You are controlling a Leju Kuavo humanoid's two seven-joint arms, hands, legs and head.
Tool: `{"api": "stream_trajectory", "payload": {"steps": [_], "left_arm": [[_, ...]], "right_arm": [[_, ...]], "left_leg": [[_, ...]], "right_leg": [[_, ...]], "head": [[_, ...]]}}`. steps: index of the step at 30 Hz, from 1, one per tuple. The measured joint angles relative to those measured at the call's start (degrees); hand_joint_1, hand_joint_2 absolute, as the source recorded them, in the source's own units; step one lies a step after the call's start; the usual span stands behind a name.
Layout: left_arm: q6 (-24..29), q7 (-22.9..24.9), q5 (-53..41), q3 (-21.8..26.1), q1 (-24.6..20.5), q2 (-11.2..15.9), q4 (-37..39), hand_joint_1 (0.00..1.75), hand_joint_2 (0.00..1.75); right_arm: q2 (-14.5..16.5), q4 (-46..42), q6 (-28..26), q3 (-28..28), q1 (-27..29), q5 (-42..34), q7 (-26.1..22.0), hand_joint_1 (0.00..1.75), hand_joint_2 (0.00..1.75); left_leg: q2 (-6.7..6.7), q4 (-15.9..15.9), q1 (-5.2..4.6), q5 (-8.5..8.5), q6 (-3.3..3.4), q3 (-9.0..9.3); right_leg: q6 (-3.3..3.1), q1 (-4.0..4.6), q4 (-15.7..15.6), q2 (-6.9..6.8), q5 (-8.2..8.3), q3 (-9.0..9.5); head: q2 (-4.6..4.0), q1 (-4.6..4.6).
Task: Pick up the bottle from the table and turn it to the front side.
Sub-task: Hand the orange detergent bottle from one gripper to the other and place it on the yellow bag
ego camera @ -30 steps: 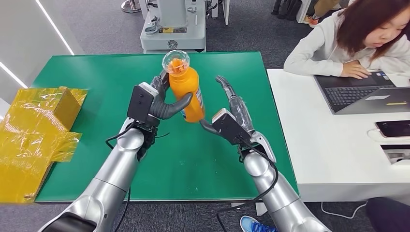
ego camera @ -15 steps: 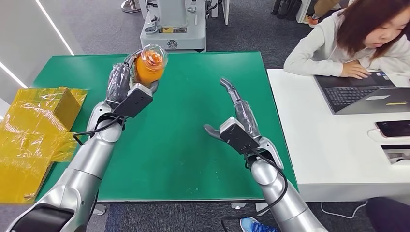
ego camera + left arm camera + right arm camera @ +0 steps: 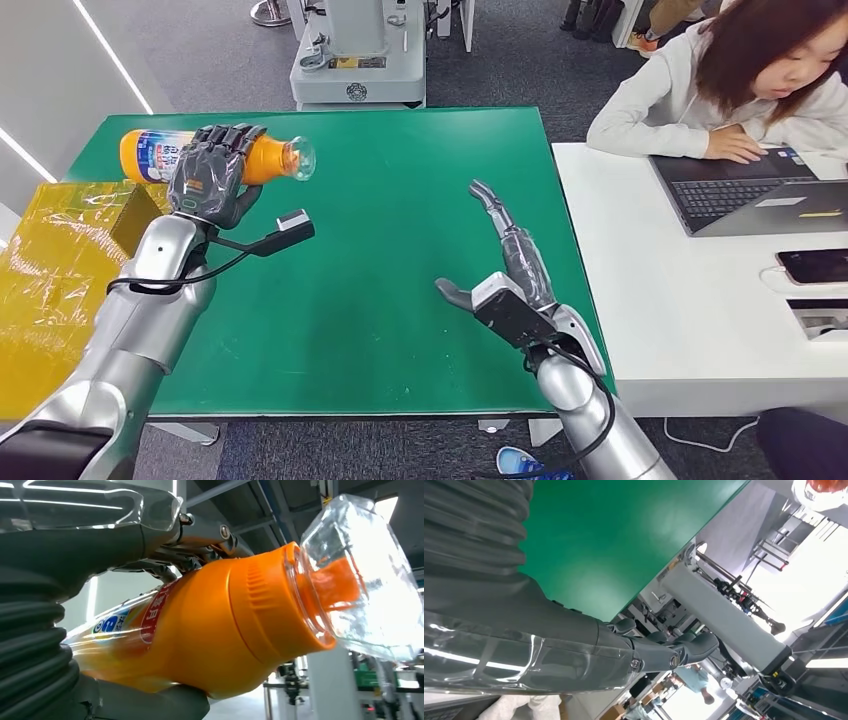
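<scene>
- Nearest the camera, the right robot hand (image 3: 510,275) hovers over the green desk (image 3: 400,300) near its right edge, fingers spread and straight, palm turned inward, holding nothing.
- Farther out and to the left, the left robot hand (image 3: 210,175) is raised above the desk's far-left corner, its dark fingers wrapped around the middle of the orange plastic bottle with a clear domed cap (image 3: 215,155).
- The bottle is off the desk and lies about level: its long axis runs left to right across the head view, cap pointing right toward the desk's middle, base and printed label pointing left.
- From the left wrist, the thumb lies under the bottle's orange shoulder (image 3: 225,625) and the fingers go over the top; the label's edge shows beside the palm.
- The bottle is well apart from the right robot hand, so any further turn looks to depend on the left wrist rolling, unless the right arm reaches across.
- Beyond the left arm, a yellow-taped box sits on the desk's left side.
</scene>
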Motion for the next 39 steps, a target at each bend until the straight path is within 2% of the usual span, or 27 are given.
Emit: {"api": "stream_trajectory", "payload": {"steps": [6,14,22,31,39], "left_arm": [[0.15,4.92,-7.02,-1.84,-1.82,1.53,5.78,1.75,1.75],[-0.66,7.27,-7.39,-4.15,-4.08,3.61,10.68,1.75,1.75],[-2.62,10.85,-7.4,-4.28,-4.54,7.03,14.11,1.75,1.75],[-4.03,11.65,-7.21,-4.26,-5.03,10.29,16.87,1.75,1.75],[-6.2,11.31,-7.18,-4.26,-5.03,11.75,18.67,1.75,1.75]], "right_arm": [[-0.89,-2.79,-1.9,-0.22,4.31,1.27,0.03,0.0,1.75],[-1.93,-5.24,-2.27,-1.08,8.05,2.11,0.05,0.0,1.75],[-2.99,-5.9,-2.95,-2.51,10.99,2.33,-0.82,0.0,1.75],[-3.41,-5.9,-3.53,-4.07,12.85,2.23,-1.16,0.0,1.75],[-3.47,-6.28,-4.04,-4.84,14.14,2.1,-1.39,0.0,1.75]], "left_leg": [[-0.01,0.0,0.0,0.0,0.0,-0.02],[0.03,-0.01,0.0,0.0,0.0,-0.01],[0.11,-0.02,0.01,0.0,-0.01,-0.02],[0.11,-0.02,0.0,0.0,-0.01,-0.02],[0.11,-0.02,0.0,0.0,-0.01,-0.02]], "right_leg": [[0.0,0.0,-0.01,-0.02,-0.01,-0.01],[0.0,0.0,0.0,0.03,0.0,-0.03],[-0.03,0.0,0.01,0.11,0.02,-0.07],[-0.03,0.0,0.0,0.11,0.02,-0.07],[-0.03,0.0,0.0,0.11,0.02,-0.07]], "head": [[0.0,0.01],[0.0,0.01],[0.0,0.01],[0.0,0.01],[0.0,0.01]]}}
